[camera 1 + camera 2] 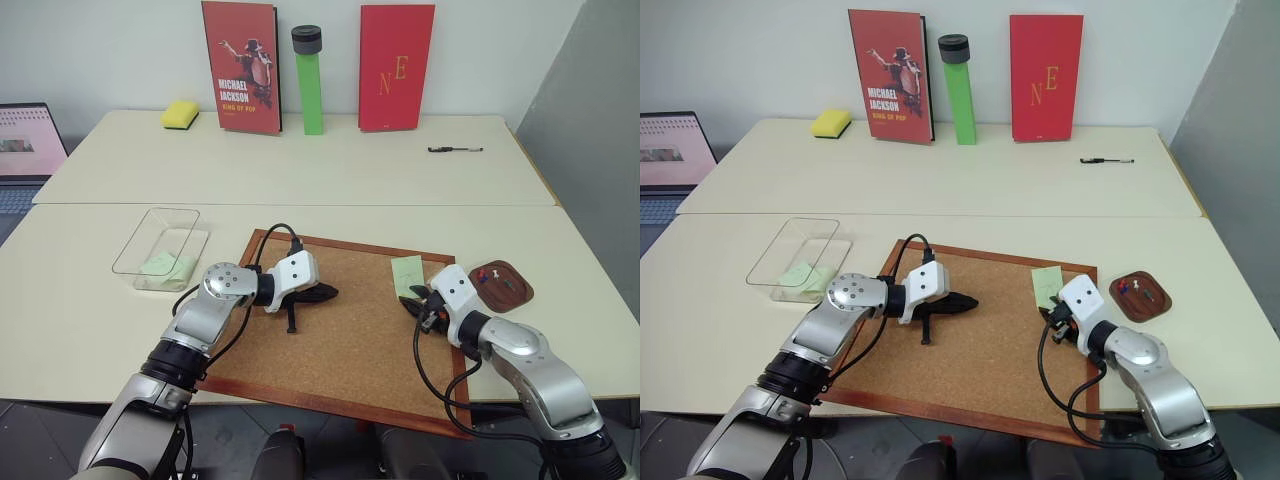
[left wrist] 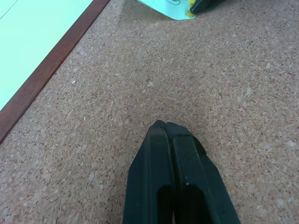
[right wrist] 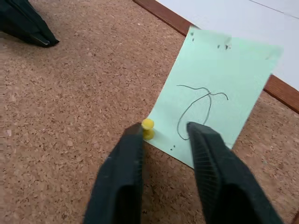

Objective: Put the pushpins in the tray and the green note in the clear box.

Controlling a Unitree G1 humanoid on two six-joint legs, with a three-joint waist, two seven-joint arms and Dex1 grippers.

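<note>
A pale green note (image 3: 219, 79) with a pen scribble lies on the corkboard (image 1: 340, 340), pinned at one corner by a yellow pushpin (image 3: 147, 129). My right gripper (image 3: 166, 131) hovers over that corner, open, its fingers straddling the note's edge with the pin just beside one fingertip. In the head view the note (image 1: 408, 274) lies just ahead of the right gripper (image 1: 415, 303). The brown tray (image 1: 515, 297) sits right of the board with red and blue pushpins (image 1: 483, 276) in it. My left gripper (image 1: 328, 293) rests shut over the board's middle. The clear box (image 1: 150, 235) at the left holds another green slip (image 1: 165, 266).
At the back stand two red books (image 1: 241, 65), a tall green tube (image 1: 310, 85) and a yellow sponge (image 1: 180, 113). A pen (image 1: 455, 150) lies at the back right. A laptop (image 1: 28, 145) sits at the far left.
</note>
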